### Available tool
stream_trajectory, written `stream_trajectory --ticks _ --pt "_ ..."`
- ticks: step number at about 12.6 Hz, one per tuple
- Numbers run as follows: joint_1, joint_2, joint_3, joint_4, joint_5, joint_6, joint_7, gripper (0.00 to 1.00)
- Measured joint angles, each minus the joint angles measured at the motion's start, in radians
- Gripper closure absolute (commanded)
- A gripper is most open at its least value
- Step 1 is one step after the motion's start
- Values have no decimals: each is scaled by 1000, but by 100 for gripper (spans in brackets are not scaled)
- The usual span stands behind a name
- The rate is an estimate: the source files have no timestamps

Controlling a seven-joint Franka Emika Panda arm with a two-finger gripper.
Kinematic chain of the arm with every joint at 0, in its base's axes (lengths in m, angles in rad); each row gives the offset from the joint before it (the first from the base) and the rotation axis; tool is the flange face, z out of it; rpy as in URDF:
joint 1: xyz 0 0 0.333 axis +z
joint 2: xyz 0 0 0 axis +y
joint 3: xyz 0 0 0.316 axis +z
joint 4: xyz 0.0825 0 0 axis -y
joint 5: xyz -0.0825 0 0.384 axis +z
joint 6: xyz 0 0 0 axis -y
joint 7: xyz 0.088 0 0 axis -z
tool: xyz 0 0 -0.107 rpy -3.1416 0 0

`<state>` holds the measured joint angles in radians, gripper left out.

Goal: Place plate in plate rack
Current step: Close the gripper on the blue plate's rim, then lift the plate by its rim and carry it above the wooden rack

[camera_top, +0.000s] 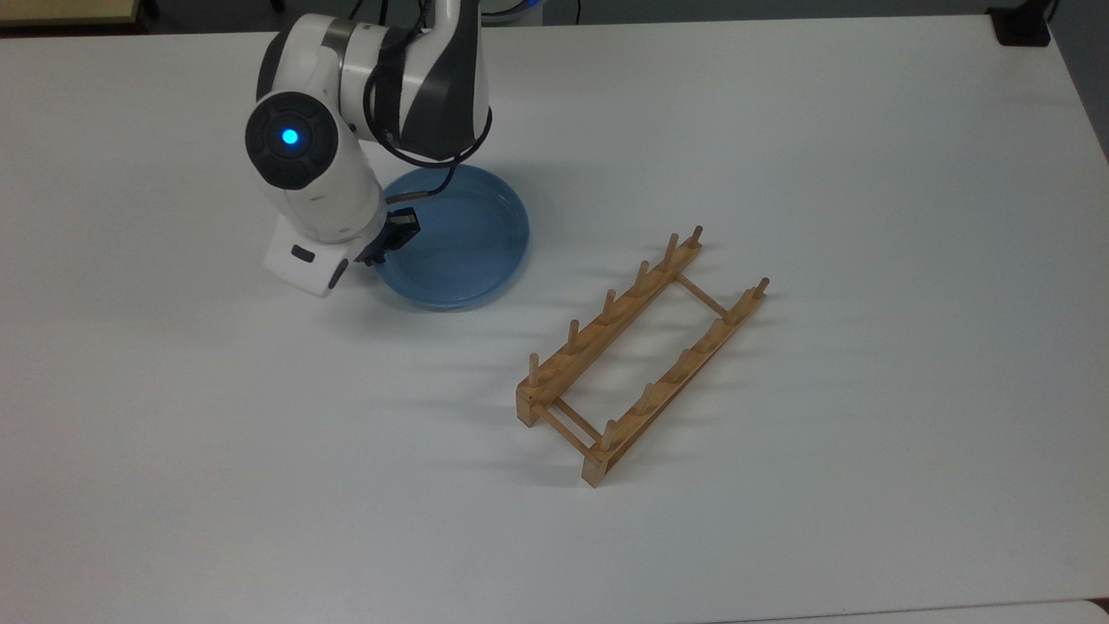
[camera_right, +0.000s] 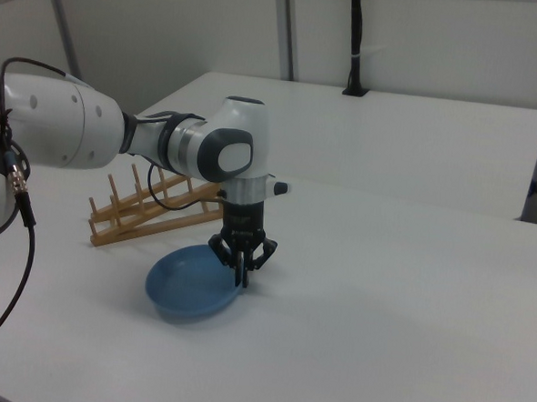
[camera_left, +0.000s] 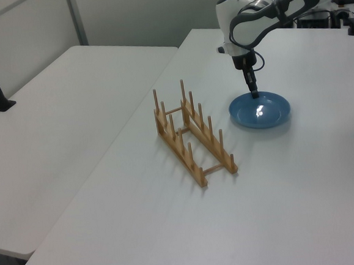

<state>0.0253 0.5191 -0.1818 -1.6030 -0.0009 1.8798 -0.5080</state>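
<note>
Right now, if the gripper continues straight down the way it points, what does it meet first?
Most likely the rim of the plate: the gripper points down right at its edge. It may already touch it.
</note>
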Motion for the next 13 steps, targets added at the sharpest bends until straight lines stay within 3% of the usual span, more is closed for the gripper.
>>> stream_trajectory --ticks 7,13 --pt "3 -32 -1 4 2 -10 -18 100" --pt "-1 -94 -10 45 76 -97 -21 100"
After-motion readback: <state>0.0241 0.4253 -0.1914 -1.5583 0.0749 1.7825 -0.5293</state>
